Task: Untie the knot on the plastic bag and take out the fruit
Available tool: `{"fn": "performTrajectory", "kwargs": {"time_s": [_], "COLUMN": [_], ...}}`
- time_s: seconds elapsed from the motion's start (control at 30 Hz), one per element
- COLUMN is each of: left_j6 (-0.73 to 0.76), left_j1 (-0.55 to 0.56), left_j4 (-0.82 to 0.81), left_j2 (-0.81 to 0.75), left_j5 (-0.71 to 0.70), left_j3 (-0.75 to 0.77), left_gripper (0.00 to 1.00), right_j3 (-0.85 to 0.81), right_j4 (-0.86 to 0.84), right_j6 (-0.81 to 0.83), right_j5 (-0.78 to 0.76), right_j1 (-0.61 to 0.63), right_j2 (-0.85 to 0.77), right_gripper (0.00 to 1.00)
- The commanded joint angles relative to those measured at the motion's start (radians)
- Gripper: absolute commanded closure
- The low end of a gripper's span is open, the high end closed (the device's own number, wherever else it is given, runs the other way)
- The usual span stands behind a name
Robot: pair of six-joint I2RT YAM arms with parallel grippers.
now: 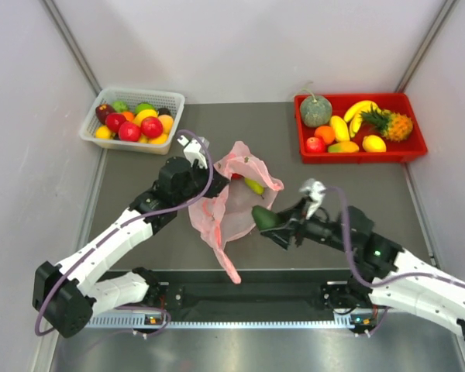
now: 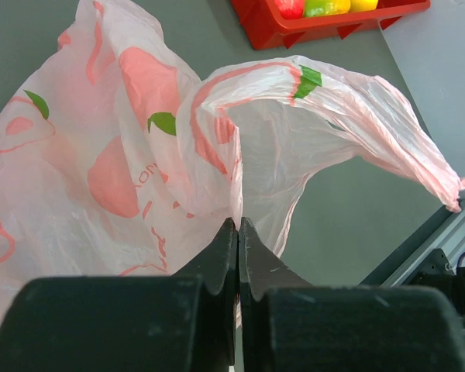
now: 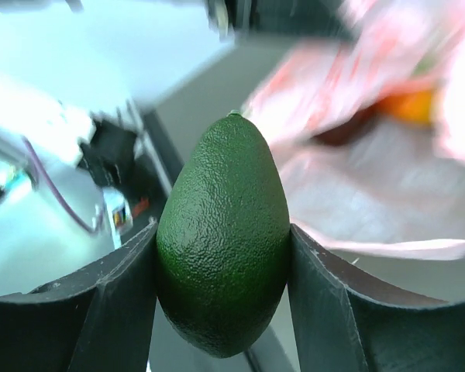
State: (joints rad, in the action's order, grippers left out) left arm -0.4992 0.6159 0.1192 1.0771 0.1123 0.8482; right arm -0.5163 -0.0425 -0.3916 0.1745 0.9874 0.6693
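In the right hand [image 3: 223, 310] sits the avocado [image 3: 223, 232], clamped on both sides, just beside the bag's [image 1: 229, 209] open mouth; the left hand [image 2: 238, 229] is pinched tight on the bag's rim, more fruit [image 1: 253, 186] inside

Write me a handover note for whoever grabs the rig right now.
Left hand: shut on the plastic bag, pinching a fold of it.
Right hand: shut on the avocado, beside the bag's open mouth.
Done: bag open, no knot visible; avocado out.
Left: set the avocado down, then go back in; at least an orange fruit and a yellow one are inside.
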Motion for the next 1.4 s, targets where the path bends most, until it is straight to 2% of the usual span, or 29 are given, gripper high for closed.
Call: {"fn": "performTrajectory", "kwargs": {"time_s": [0.0, 0.07, 0.13, 0.3, 0.37, 0.43, 0.47, 0.5, 0.53, 0.6, 0.67, 0.83, 0.97, 1.03, 1.07, 1.13, 1.17, 1.23, 1.27, 1.37], "left_j6": [0.001, 0.004, 0.007, 0.017, 0.017, 0.010, 0.008, 0.005, 0.001, -0.004, -0.004, 0.001, 0.008, 0.016, 0.019, 0.024, 0.025, 0.028, 0.027, 0.030], "left_j1": [0.002, 0.002, 0.002, 0.002, 0.002, 0.001, 0.002, 0.002, 0.002, 0.002, 0.002, 0.002, 0.002, 0.002, 0.002, 0.002, 0.002, 0.002, 0.002, 0.001], "left_j4": [-0.069, -0.069, -0.070, -0.061, -0.062, -0.062, -0.069, -0.072, -0.075, -0.079, -0.078, -0.067, -0.053, -0.043, -0.039, -0.030, -0.029, -0.024, -0.021, -0.013], "left_j2": [-0.002, -0.011, -0.013, -0.019, -0.026, -0.029, -0.035, -0.037, -0.042, -0.043, -0.045, -0.048, -0.048, -0.051, -0.049, -0.052, -0.052, -0.052, -0.054, -0.052], "left_j5": [0.003, 0.003, 0.006, 0.012, 0.018, 0.027, 0.027, 0.033, 0.039, 0.044, 0.049, 0.056, 0.059, 0.061, 0.058, 0.058, 0.059, 0.059, 0.059, 0.056], "left_j3": [-0.005, -0.009, -0.012, -0.017, -0.023, -0.029, -0.032, -0.035, -0.041, -0.046, -0.047, -0.043, -0.034, -0.026, -0.024, -0.020, -0.018, -0.015, -0.014, -0.008], "left_gripper": [1.00, 1.00, 1.00, 1.00, 1.00, 1.00, 1.00, 1.00, 1.00, 1.00, 1.00, 1.00, 1.00, 1.00, 1.00, 1.00, 1.00, 1.00, 1.00, 1.00], "right_j3": [-0.040, -0.059, -0.082, -0.163, -0.204, -0.267, -0.289, -0.336, -0.359, -0.424, -0.470, -0.655, -0.819, -0.866, -0.907, -0.953, -0.988, -1.030, -1.075, -1.099], "right_j4": [0.160, 0.187, 0.197, 0.188, 0.188, 0.187, 0.188, 0.193, 0.194, 0.185, 0.161, 0.164, 0.217, 0.230, 0.236, 0.280, 0.292, 0.341, 0.363, 0.403], "right_j6": [0.026, 0.043, 0.057, 0.065, 0.063, 0.053, 0.043, 0.036, 0.004, -0.018, -0.032, -0.076, -0.073, -0.055, -0.046, -0.036, -0.035, -0.029, -0.027, -0.021], "right_j5": [-0.168, -0.298, -0.348, -0.561, -0.615, -0.630, -0.607, -0.571, -0.510, -0.475, -0.474, -0.480, -0.477, -0.474, -0.472, -0.481, -0.475, -0.454, -0.442, -0.422], "right_j1": [-0.013, -0.032, -0.058, -0.139, -0.185, -0.297, -0.350, -0.474, -0.533, -0.671, -0.752, -0.858, -0.908, -0.915, -0.917, -0.920, -0.926, -0.931, -0.932, -0.934], "right_j2": [-0.196, -0.270, -0.286, -0.208, -0.122, -0.004, 0.045, 0.100, 0.209, 0.321, 0.476, 0.792, 0.973, 1.056, 1.081, 1.139, 1.154, 1.190, 1.197, 1.181], "right_gripper": [1.00, 1.00, 1.00, 1.00, 1.00, 1.00, 1.00, 1.00, 1.00, 1.00, 1.00, 1.00, 0.99, 0.90, 0.70, 0.46, 0.26, 0.08, 0.01, 0.00]}}
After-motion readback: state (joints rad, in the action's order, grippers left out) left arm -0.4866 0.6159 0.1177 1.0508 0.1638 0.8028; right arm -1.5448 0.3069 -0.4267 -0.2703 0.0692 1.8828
